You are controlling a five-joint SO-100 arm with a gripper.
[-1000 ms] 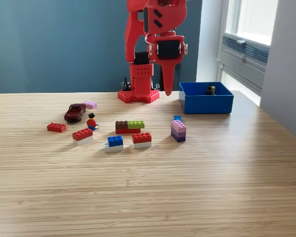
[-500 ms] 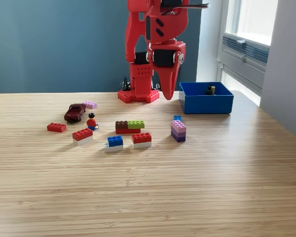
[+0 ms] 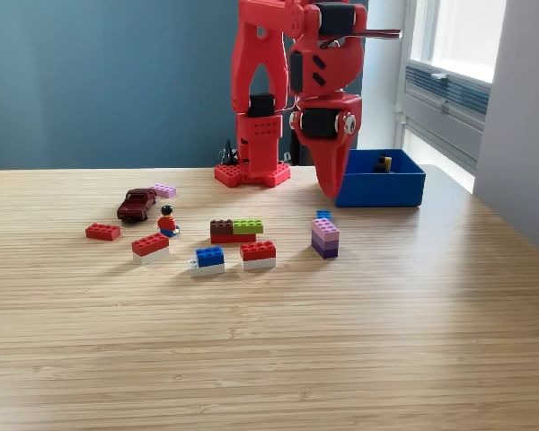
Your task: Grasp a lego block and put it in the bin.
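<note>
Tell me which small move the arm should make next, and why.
Probably lower the tool onto the pink and purple brick stack: it hangs just above and behind the stack, seemingly empty, and loose bricks remain outside the blue bin.

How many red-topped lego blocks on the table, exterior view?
3: a flat all-red lego brick at far left, a red-on-white lego block right of it, and a second red-on-white block near centre. Others may hide behind the stacks.
</note>
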